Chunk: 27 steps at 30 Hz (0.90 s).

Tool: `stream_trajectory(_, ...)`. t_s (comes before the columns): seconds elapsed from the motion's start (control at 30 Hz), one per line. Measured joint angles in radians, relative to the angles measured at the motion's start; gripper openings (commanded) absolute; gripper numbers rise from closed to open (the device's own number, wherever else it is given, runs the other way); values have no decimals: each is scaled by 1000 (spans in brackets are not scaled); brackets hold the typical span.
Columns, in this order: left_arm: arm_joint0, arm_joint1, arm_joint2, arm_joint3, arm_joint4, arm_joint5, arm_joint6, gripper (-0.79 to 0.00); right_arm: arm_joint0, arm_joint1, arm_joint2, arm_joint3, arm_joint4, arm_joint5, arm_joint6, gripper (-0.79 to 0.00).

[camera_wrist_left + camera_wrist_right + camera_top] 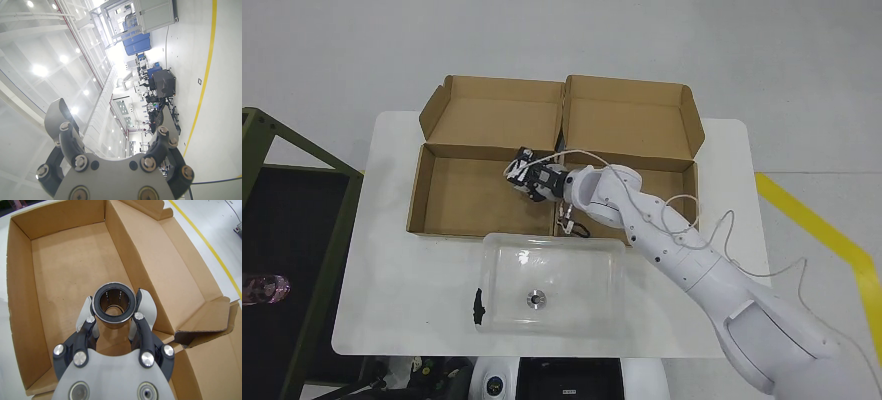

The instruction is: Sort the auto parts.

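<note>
Bearing: short steel sleeve (114,306) with a black end ring and rows of tiny balls down the bore; held upright over the bare floor of a cardboard box (71,262), near its long inner wall.
Handling: probably heavy for its bulk, rigid, smooth-walled and apt to slip or roll; best pinched across the outer wall, never by the bore.
Right gripper (115,303): clenched on the sleeve, white fingers (148,308) on opposite sides.
Box: matte corrugated card, lid flap open; second cardboard box (632,120) touching alongside.
Bin: clear plastic tub (504,258) nearer the robot, with a small metal piece (535,297) and a black piece (479,305).
Table (392,250): white, smooth.
Left gripper (109,109): spread wide, empty, aimed up into the room.
</note>
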<state>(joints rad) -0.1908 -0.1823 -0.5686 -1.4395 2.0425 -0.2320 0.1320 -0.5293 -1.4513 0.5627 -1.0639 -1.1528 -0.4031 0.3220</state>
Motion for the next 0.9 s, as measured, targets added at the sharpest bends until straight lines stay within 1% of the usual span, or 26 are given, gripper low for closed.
stream_trajectory(0.1, 0, 0, 0, 0, 0, 0, 0, 0, 5, -12, -11, 21, -16, 1, 7, -582)
stream_trajectory(0.2, 0, 0, 0, 0, 0, 0, 0, 0, 6, -22, -19, 35, -35, 4, 3, -545)
stream_trajectory(0.3, 0, 0, 0, 0, 0, 0, 0, 0, 7, -28, -19, 40, -56, 12, 4, -440)
stream_trajectory(0.43, 0, 0, 0, 0, 0, 0, 0, 0, 6, -31, -10, 36, -76, 17, 12, -394)
stream_trajectory(0.47, 0, 0, 0, 0, 0, 0, 0, 0, 5, -32, -5, 34, -79, 15, 17, -369)
stream_trajectory(0.5, 0, 0, 0, 0, 0, 0, 0, 0, 4, -32, -2, 31, -80, 13, 20, -323)
stream_trajectory(0.6, 0, 0, 0, 0, 0, 0, 0, 0, -3, -30, 13, 10, -85, 5, 30, -252)
stream_trajectory(0.77, 0, 0, 0, 0, 0, 0, 0, 0, -27, -16, 55, -54, -88, -21, 40, -237)
stream_trajectory(0.9, 0, 0, 0, 0, 0, 0, 0, 0, -56, 0, 97, -127, -88, -55, 53, -200)
